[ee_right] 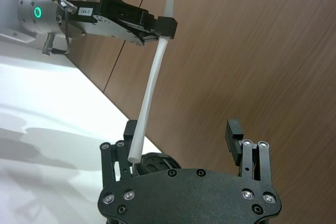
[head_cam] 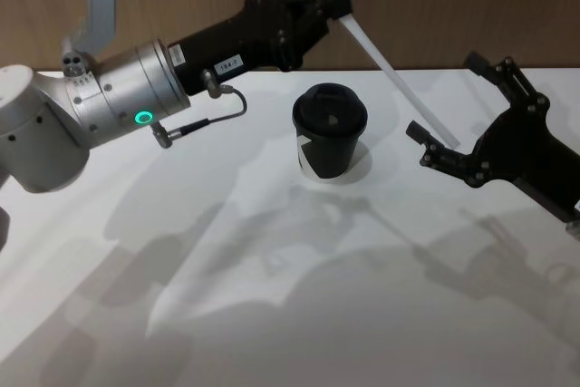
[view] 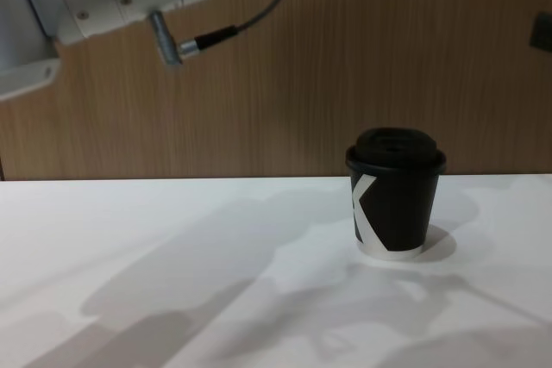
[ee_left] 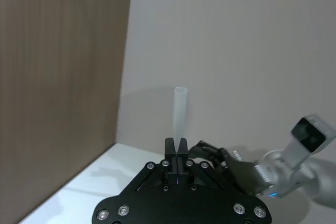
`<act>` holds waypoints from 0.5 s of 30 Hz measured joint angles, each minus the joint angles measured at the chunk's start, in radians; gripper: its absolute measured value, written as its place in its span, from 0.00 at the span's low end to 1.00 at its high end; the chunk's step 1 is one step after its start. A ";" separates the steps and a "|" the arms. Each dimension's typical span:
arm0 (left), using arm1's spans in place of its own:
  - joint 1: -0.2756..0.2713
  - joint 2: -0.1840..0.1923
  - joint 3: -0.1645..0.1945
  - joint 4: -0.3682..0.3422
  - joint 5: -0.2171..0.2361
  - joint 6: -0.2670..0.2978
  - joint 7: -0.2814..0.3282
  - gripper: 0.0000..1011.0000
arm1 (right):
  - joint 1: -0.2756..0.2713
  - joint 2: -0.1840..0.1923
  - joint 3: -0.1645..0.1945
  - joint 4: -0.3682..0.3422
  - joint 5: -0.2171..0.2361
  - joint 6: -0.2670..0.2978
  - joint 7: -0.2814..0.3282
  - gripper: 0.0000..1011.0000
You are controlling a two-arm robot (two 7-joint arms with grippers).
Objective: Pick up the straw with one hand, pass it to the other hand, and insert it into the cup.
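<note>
Straw (head_cam: pixel 390 65) slanting, left gripper (head_cam: pixel 337 2) pinching its upper part; lower end reaching beside right gripper (head_cam: pixel 444 95), its fingers spreading wide. Lidded cup (head_cam: pixel 329 138) sitting between grippers, below straw.

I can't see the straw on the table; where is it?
In the head view, the straw slants through the air right of the cup, held by the left gripper, its lower end beside the open right gripper.

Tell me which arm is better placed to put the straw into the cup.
Left: the left claw is shut on the straw, while the right claw is open beside the straw's lower end.
</note>
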 joint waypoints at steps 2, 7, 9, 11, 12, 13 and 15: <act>-0.002 0.009 0.001 -0.010 0.019 -0.011 0.015 0.00 | 0.000 0.000 0.000 0.000 0.000 0.000 0.000 0.99; -0.003 0.032 0.002 -0.042 0.085 -0.060 0.072 0.00 | 0.000 0.000 0.000 0.000 0.000 0.000 0.000 0.99; -0.002 0.035 0.000 -0.047 0.102 -0.076 0.091 0.00 | 0.000 0.000 0.000 0.000 0.000 0.000 0.000 0.99; 0.001 0.036 -0.002 -0.052 0.112 -0.087 0.102 0.00 | 0.000 0.000 0.000 0.000 0.000 0.000 0.000 0.99; 0.004 0.037 -0.006 -0.057 0.125 -0.104 0.119 0.00 | 0.000 0.000 0.000 0.000 0.000 0.000 0.000 0.99; 0.006 0.037 -0.008 -0.059 0.130 -0.110 0.126 0.00 | 0.000 0.000 0.000 0.000 0.000 0.000 0.000 0.99; 0.010 0.036 -0.014 -0.064 0.147 -0.132 0.148 0.00 | 0.000 0.000 0.000 0.000 0.000 0.000 0.000 0.99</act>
